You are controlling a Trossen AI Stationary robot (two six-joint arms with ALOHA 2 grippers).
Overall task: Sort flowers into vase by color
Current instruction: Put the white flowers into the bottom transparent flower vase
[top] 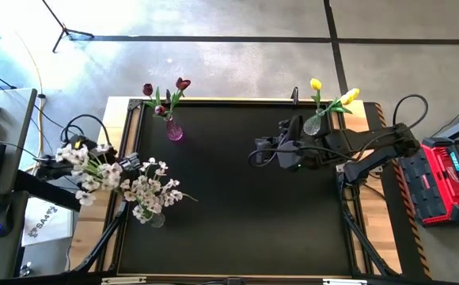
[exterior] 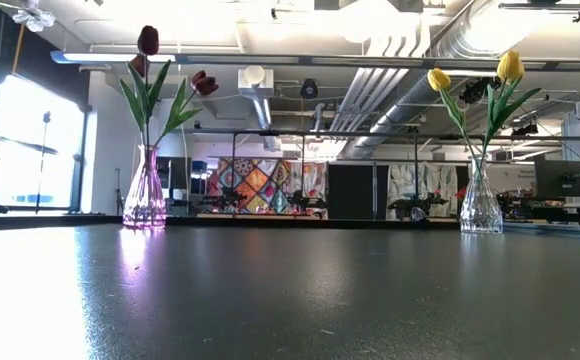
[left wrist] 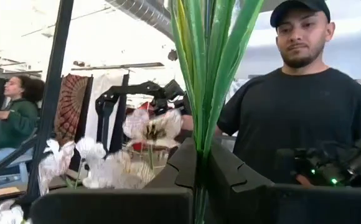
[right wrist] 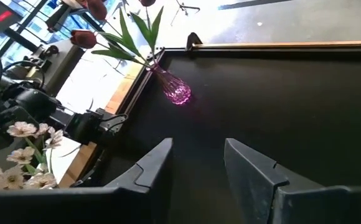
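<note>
Gripping a white spray's (top: 87,162) upright stems, the left pincer (left wrist: 196,180) hangs beside the clear vase (top: 152,218); right pincer (right wrist: 196,162) empty, open.

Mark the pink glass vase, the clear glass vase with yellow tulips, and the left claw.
Pink glass vase (exterior: 144,203): low view, on its belly.
Clear glass vase with yellow tulips (exterior: 481,208): low view, on its belly.
Left claw (left wrist: 199,163): left wrist view, between fingertips, at the green stems.
</note>
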